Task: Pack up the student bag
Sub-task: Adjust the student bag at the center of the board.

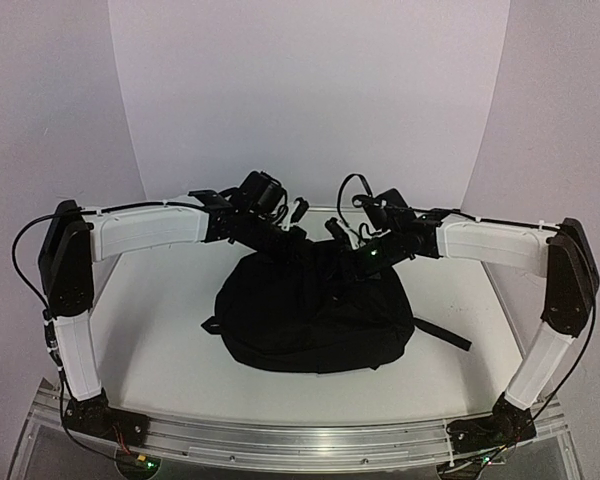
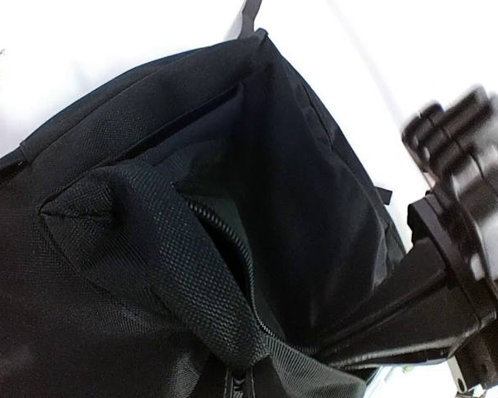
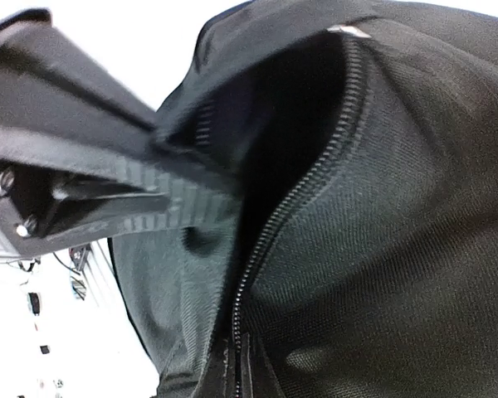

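**Right pincer (image 3: 201,197), left pincer (image 2: 357,344), student bag (image 1: 310,320)**

Right pincer is clamping shut on the zip edge at the right of the bag's mouth. Left pincer is pinching the left edge, likewise closed on fabric. The black bag is lying mid-counter (image 1: 155,335), its mouth gaping at the far end.

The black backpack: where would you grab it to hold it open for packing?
Pinch the stitched lip beside the zip at the backpack's open mouth, coming from its far top end, one side each. The bag lies flat and floppy, so its body offers nothing firm; the zip edge stands up as a thin ridge that can probably be pinched.
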Robot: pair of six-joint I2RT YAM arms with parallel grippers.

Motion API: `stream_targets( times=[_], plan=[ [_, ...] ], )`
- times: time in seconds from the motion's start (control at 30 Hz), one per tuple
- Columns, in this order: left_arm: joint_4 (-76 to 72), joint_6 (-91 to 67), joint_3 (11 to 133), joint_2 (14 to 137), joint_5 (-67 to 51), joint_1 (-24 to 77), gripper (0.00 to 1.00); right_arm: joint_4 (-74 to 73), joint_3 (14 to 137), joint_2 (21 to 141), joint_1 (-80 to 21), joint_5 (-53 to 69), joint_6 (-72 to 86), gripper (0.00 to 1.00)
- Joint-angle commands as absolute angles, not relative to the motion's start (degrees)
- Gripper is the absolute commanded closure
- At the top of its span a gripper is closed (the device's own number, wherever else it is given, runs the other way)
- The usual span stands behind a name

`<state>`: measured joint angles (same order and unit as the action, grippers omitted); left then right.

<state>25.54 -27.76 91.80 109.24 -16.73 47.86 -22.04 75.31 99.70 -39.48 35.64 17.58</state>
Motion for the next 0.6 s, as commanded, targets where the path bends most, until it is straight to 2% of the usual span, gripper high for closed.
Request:
stream_targets(
  times=[0.0, 0.07, 0.13, 0.2, 0.23, 0.37, 0.5, 0.57],
  plan=[
    [15.0, -26.0, 100.2, 109.3, -21.9, 45.6, 1.00, -20.2, 79.6, 99.3, -42.0, 44.1, 19.7, 0.97],
    [16.2, -25.0, 103.2, 111.7, -23.8, 45.3, 1.00, -20.2, 81.2, 98.7, -42.0, 45.3, 19.9, 0.89],
    [19.8, -23.7, 107.6, 114.4, -24.7, 45.3, 1.00, -20.3, 81.7, 97.1, -41.5, 44.2, 18.9, 0.61],
    [22.3, -23.4, 109.4, 115.1, -23.9, 45.3, 0.96, -20.6, 81.0, 95.3, -38.9, 42.3, 17.9, 0.42],
    [22.7, -23.6, 109.0, 114.5, -23.1, 45.3, 0.89, -20.8, 80.5, 94.3, -36.9, 41.6, 17.4, 0.37],
    [21.2, -25.8, 100.2, 106.6, -15.1, 45.3, 0.44, -23.1, 79.7, 91.4, -27.9, 40.2, 13.3, 0.21],
    [20.2, -31.7, 90.0, 97.2, -7.7, 45.6, 0.22, -26.4, 83.5, 93.0, -24.4, 32.8, 8.0, 0.09],
    [19.5, -35.7, 84.3, 93.1, -5.6, 46.5, 0.17, -27.2, 85.6, 95.8, -23.5, 30.7, 6.5, 0.06]
  ],
)
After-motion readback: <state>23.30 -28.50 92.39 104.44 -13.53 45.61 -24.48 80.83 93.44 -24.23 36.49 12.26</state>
